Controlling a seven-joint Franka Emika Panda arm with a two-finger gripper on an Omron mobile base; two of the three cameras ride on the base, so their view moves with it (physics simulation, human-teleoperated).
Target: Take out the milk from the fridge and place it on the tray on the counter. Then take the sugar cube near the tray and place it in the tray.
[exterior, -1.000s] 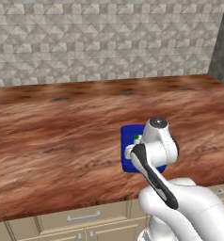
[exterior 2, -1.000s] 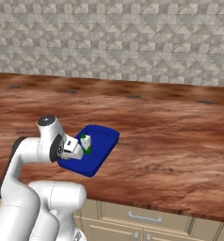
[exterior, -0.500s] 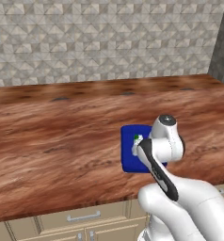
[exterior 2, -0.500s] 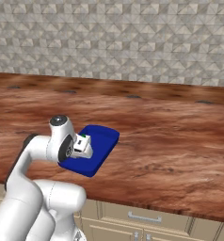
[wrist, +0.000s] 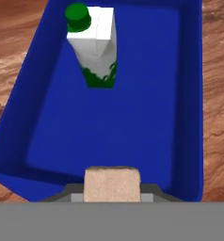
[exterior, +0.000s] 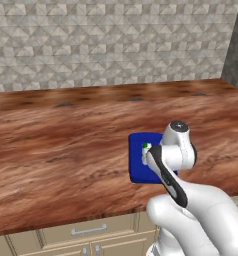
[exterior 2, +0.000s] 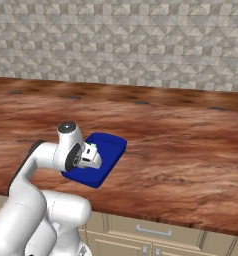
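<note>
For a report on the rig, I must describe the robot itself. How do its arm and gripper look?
The arm is glossy white, built of thick rounded links, with dark grey discs at the joints and a dark strip along one link. The gripper has small grey finger tips. No cables are visible.

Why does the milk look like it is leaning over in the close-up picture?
Hand view: the camera sits close above the milk, so it looks stretched, top big, bottom narrow, over the tray. Left base view: just a tiny green-and-white speck beside the arm.
</note>
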